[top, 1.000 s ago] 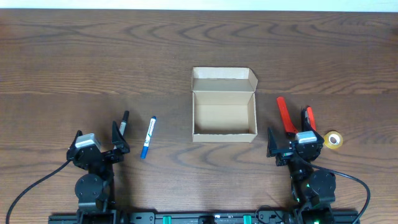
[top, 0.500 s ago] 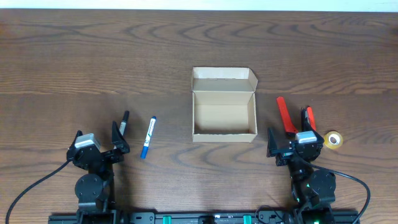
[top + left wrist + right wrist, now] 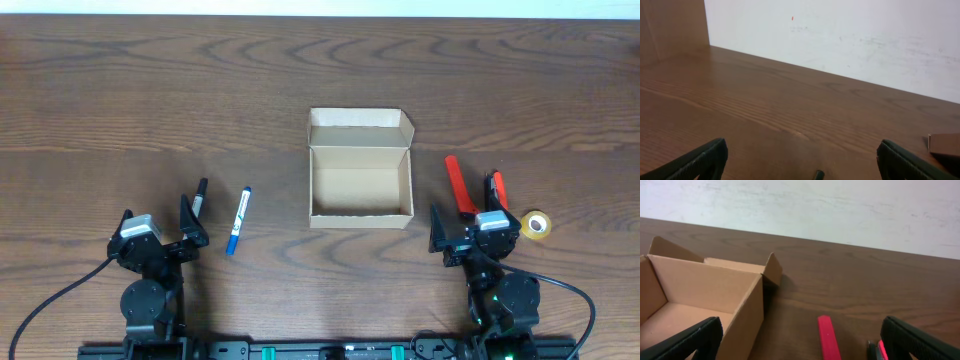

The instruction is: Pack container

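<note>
Container (image 3: pixel 360 158): mid-bench (image 3: pixel 300 80), lid flap folded back.
Left end effector (image 3: pixel 157 226): fingers spread apart, beside black marker (image 3: pixel 199 197).
Right end effector (image 3: pixel 472 228): fingers spread apart, near red-handled tool (image 3: pixel 457 184).

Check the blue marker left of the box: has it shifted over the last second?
No. The blue marker lies at the same angle beside the black marker, with the same gap to the cardboard box.

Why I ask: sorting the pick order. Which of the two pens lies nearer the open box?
The blue-and-white pen: it lies between the black pen and the container, while the black one sits farther left.
</note>
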You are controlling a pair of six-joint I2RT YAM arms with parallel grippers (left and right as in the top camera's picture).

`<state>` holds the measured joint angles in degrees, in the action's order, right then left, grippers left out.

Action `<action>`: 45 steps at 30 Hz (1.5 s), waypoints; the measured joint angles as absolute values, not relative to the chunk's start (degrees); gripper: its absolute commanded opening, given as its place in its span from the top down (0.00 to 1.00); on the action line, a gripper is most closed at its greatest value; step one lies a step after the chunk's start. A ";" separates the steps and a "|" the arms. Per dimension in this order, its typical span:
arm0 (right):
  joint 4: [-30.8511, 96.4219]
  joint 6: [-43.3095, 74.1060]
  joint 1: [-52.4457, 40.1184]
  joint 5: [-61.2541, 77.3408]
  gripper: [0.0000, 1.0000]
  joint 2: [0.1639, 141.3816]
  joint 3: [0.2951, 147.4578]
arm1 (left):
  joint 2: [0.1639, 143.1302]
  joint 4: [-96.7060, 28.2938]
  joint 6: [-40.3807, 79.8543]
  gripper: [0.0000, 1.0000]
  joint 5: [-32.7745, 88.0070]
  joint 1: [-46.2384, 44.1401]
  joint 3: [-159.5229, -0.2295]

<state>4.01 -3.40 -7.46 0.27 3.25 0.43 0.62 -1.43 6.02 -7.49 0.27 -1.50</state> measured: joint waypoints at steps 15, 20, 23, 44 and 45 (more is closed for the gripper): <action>3.25 -1.10 -7.46 -0.25 0.01 3.25 0.43 | 0.62 -1.45 6.02 0.05 -7.49 0.27 -1.50; 7.46 2.44 -7.42 -1.37 0.01 3.49 2.07 | 0.62 -1.45 6.02 0.05 -7.46 0.27 -1.50; 15.59 2.24 -6.90 -2.70 0.01 6.00 8.29 | 0.62 -1.45 6.02 0.05 -7.46 0.27 -1.50; 71.13 -8.73 -0.86 5.56 0.01 71.37 83.00 | 0.62 -1.50 6.02 0.04 -7.49 0.27 -1.54; 72.49 -9.47 -0.86 5.43 0.01 72.93 85.36 | 0.62 -1.50 6.04 0.04 -7.46 0.27 -1.54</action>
<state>72.49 -9.47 -0.86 5.43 72.93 85.36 0.62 -1.50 6.04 -7.46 0.27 -1.54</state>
